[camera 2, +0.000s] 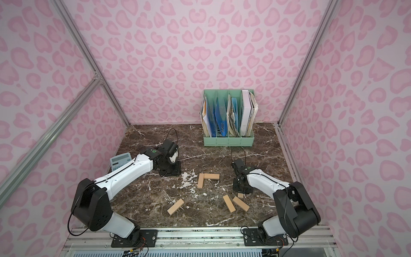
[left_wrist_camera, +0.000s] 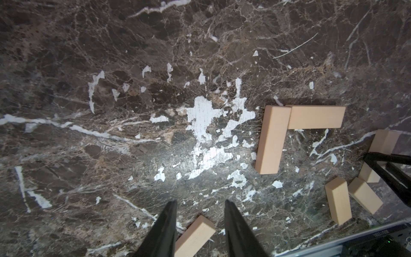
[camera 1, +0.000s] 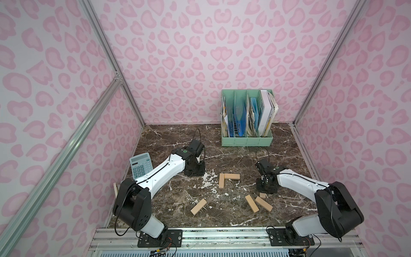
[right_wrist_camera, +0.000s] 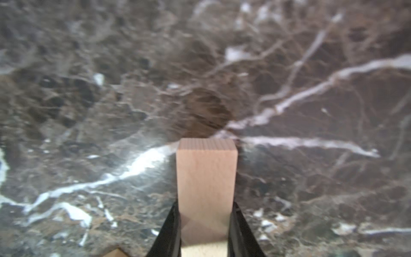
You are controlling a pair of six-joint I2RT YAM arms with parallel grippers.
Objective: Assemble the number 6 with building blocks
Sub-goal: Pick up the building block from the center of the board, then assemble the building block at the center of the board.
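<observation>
Two building blocks lie joined in an L at mid-table, one lengthwise (camera 1: 222,187) and one crosswise (camera 1: 232,176); no full number 6 shows. A loose block (camera 1: 198,206) lies near the front, also seen far below my left fingers (left_wrist_camera: 195,235). Two more blocks (camera 1: 252,203) (camera 1: 264,203) lie side by side at the front right. My right gripper (right_wrist_camera: 204,211) is low on the table, shut on the sides of a sixth block (right_wrist_camera: 206,173), which peeks out beneath it (camera 1: 262,195). My left gripper (left_wrist_camera: 200,204) hangs open and empty left of the L (camera 1: 195,172).
A green file holder (camera 1: 246,138) full of folders stands at the back right. A grey calculator (camera 1: 141,166) lies at the left edge, partly under my left arm. An aluminium rail (camera 1: 222,235) runs along the front edge. Pink walls close three sides.
</observation>
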